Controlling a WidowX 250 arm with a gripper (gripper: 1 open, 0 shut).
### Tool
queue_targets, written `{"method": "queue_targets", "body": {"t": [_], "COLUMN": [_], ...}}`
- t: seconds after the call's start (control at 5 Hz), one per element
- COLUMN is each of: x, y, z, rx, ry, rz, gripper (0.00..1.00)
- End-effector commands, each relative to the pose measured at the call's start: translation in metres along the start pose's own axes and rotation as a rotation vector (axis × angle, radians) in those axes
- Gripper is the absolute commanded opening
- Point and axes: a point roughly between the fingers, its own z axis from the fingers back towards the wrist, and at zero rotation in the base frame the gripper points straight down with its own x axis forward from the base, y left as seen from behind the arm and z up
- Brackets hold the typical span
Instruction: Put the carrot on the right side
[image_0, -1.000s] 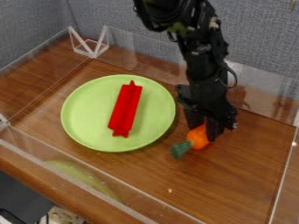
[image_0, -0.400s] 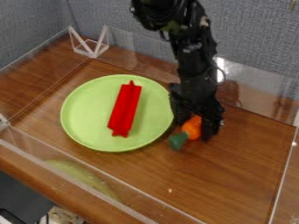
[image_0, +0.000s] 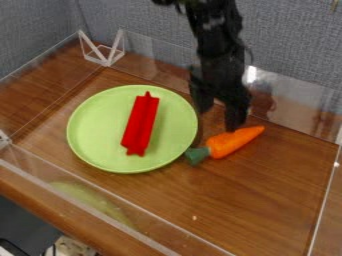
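- Hovering above the wooden surface (image_0: 80, 85), the hand (image_0: 221, 113) hangs with its two dark fingers (image_0: 203, 110) spread apart and nothing between them: released, empty.
- Below it and a touch toward the camera lies the carrot (image_0: 233, 142), flat on the wood, one fingertip still at its upper edge.
- Its orange body points up and to the right in the picture, with the dark green stem end (image_0: 198, 155) at the lower left.
- That stem end sits just beside the rim of the round lime-green plate (image_0: 94, 135); whether it actually touches the rim is too close to call.
- So the carrot is on the wood to the right of the plate, not on it.
- On the plate lies a red rectangular bar (image_0: 140, 123), running lengthwise from the far edge toward the near edge, roughly in the plate's middle.
- The black arm (image_0: 214, 40) comes down from the top of the picture, nearly upright, its lower part standing behind the carrot.
- Clear panels (image_0: 201, 215) wall in the wood on the near and right sides.
- A small white wire stand (image_0: 103, 46) sits in the far left corner, well apart from everything else.
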Motion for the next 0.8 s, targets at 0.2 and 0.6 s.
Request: {"method": "queue_targets", "body": {"t": [0.2,0.6], "x": [0.007,-0.002], "y": [-0.02,-0.024], "z": [0.063,0.065], "rx": [0.016,-0.008], "ry": [-0.172,-0.205], "rz": [0.045,0.049], "gripper": [1.0,1.0]}}
